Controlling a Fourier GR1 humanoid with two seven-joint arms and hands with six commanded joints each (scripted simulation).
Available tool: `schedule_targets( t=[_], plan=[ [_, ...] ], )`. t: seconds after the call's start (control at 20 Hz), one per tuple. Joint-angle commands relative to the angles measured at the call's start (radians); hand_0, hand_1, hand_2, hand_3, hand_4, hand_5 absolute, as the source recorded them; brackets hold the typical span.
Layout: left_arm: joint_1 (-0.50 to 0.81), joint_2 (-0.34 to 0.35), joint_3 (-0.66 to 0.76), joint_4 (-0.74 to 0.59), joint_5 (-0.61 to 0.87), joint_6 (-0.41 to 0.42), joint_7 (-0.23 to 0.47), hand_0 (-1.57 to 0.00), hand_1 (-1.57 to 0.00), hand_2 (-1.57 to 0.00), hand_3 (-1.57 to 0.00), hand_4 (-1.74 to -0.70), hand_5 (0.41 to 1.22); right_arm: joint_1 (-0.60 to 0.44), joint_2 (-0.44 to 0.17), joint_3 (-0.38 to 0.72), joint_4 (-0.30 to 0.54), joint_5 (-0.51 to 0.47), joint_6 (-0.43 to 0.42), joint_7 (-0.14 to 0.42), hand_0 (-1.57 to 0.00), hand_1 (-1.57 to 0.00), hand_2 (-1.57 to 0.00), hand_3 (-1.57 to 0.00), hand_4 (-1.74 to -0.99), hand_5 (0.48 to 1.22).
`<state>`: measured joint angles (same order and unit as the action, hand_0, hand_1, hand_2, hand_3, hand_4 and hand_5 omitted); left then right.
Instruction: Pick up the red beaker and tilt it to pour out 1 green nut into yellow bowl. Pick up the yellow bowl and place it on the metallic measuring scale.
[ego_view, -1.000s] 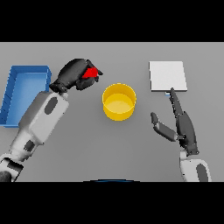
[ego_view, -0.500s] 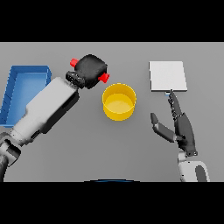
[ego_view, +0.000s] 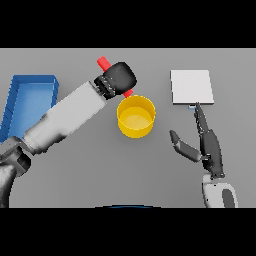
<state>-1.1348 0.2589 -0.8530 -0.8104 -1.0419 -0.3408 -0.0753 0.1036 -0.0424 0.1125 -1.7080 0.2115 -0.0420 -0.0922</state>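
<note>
While my left hand (ego_view: 120, 77) grips the tilted red beaker (ego_view: 104, 63) | over round yellow bowl (ego_view: 135, 116) rim | right hand (ego_view: 207, 145) open | no readable labels

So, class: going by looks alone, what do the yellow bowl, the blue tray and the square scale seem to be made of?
Yellow bowl: probably plastic, with even, saturated colour and no bright glints. Blue tray: likely plastic too, flat matte blue with thin straight walls. Scale: a pale grey, smooth flat plate; it could be brushed metal, but it shows no reflections, so that stays uncertain.
</note>
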Motion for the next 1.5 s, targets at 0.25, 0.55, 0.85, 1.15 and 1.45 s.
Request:
schedule_targets(
  t=[0.25,0.55,0.85,1.15,1.45],
  plan=[
    [-0.068,0.014,-0.124,0.006,-0.126,0.003,-0.074,-1.57,-1.57,-1.57,-1.56,-1.74,1.221,-0.006,0.013,0.009,0.006,0.005,-0.004,-0.016,0.0,0.0,0.0,0.0,-1.148,0.566],
    [-0.111,0.005,-0.223,0.053,-0.233,0.05,-0.118,-1.57,-1.57,-1.57,-1.57,-1.73,1.221,-0.012,0.0,0.001,-0.004,0.005,-0.005,-0.018,0.0,0.0,0.0,0.0,-1.136,0.578],
    [-0.204,-0.02,-0.294,0.07,-0.324,0.067,-0.153,-1.57,-1.57,-1.57,-1.57,-1.73,1.221,0.004,0.004,0.003,0.003,0.004,-0.004,-0.026,0.0,0.0,0.0,0.0,-1.133,0.575],
    [-0.427,0.027,-0.203,0.2,-0.312,0.096,-0.204,-1.57,-1.57,-1.57,-1.57,-1.72,1.221,-0.01,-0.001,-0.002,-0.002,0.0,-0.003,-0.026,0.0,0.0,0.0,0.0,-1.13,0.554],
    [-0.55,0.122,0.129,0.42,-0.093,0.05,-0.072,-1.57,-1.57,-1.57,-1.52,-1.73,1.221,-0.018,0.005,0.01,0.004,-0.018,0.021,-0.032,0.0,0.0,0.0,0.0,-1.102,0.572]
  ],
)
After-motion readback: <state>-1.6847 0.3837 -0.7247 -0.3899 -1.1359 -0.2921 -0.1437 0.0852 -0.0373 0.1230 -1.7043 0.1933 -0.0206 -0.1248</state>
